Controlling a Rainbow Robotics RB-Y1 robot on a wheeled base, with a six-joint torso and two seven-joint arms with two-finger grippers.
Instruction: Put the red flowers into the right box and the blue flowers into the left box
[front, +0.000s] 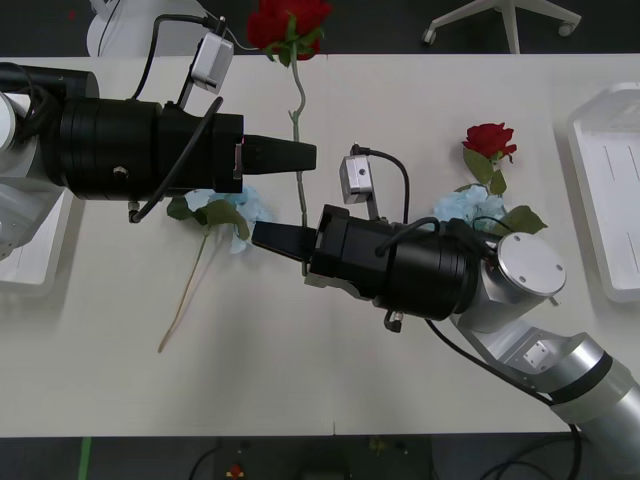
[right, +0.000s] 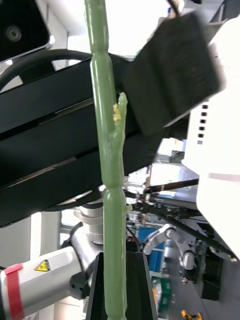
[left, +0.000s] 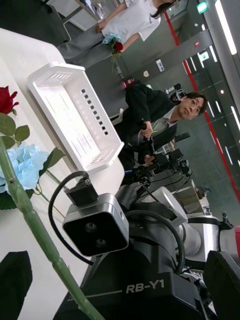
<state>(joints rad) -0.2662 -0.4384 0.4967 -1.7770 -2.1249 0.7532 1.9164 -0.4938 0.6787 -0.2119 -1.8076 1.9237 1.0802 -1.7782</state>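
One red rose (front: 289, 24), bloom cut off at the frame edge, stem clamped in right tool (front: 290, 240); left tool (front: 300, 156) apart.

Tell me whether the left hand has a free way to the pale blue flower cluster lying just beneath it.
Probably not yet. The left hand sits above the pale blue flower cluster, but the red rose's thin green stem crosses right at its open fingers, and the right hand, shut on that stem, crowds in beside it.

Deep-red artificial rose (front: 288, 22) at table's (front: 400, 100) far edge, stem running between both grippers. Second red rose (front: 489, 139) farther right; shallow white plastic tray (front: 606, 170) at right edge.
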